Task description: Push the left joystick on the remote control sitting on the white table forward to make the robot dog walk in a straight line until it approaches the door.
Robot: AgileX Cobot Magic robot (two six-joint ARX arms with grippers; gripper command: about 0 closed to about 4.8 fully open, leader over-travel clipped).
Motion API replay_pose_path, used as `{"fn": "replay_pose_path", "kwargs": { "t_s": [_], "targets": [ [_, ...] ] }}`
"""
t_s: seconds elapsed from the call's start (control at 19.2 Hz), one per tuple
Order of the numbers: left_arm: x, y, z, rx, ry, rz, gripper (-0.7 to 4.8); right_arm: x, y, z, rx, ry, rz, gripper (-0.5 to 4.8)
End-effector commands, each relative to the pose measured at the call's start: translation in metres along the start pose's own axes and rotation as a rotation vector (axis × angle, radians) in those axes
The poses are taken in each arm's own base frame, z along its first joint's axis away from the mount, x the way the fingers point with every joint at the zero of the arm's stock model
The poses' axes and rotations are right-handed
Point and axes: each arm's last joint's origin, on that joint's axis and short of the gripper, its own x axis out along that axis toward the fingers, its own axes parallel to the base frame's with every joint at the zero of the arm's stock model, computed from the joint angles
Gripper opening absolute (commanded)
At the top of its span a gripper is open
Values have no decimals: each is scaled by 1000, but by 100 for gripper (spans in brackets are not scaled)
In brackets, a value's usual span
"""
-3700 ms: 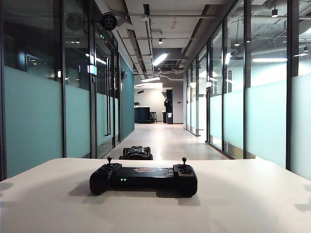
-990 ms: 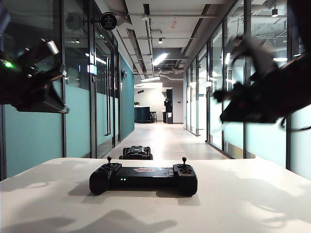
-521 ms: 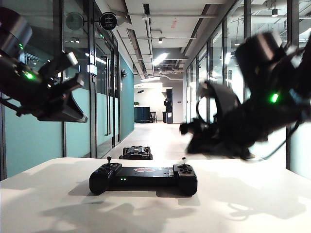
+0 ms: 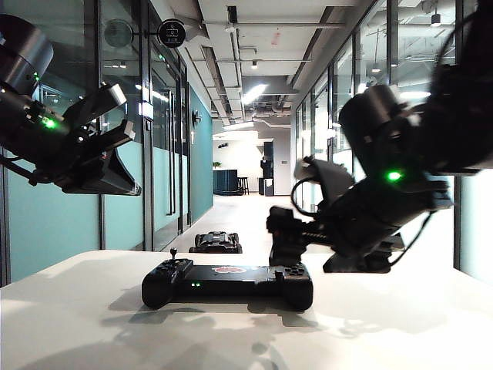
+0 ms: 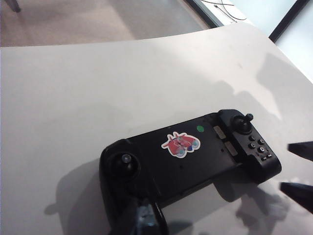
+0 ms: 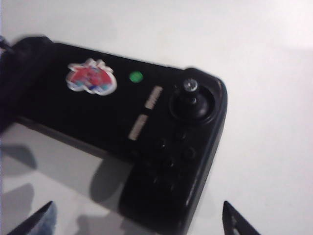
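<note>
Hold the remote control (image 4: 227, 283) down on the counter (image 4: 400, 324) with the wide-open right gripper (image 6: 139, 218) at its right end, then bring the raised left gripper (image 4: 115, 135), jaws slightly parted, onto the left joystick (image 4: 173, 252).

The left joystick (image 4: 173, 252) is left uncovered, bare white table (image 4: 77, 324) around it; the left gripper (image 4: 115, 116) is held high; the right end is crowded by the wide-spread right gripper (image 4: 279, 231).
</note>
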Motion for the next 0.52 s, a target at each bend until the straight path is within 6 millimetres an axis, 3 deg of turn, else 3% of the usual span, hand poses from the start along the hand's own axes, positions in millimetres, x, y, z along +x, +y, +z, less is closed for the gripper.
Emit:
{"fn": "replay_pose_path", "kwargs": {
  "t_s": [0.05,0.52],
  "targets": [
    [0,-1,3,12,-18,-6,-5,15,2,5,23,63,-16,428],
    [0,-1,3,9,-17,-6,-5,42,1,5,24,121,-31,427]
  ]
}}
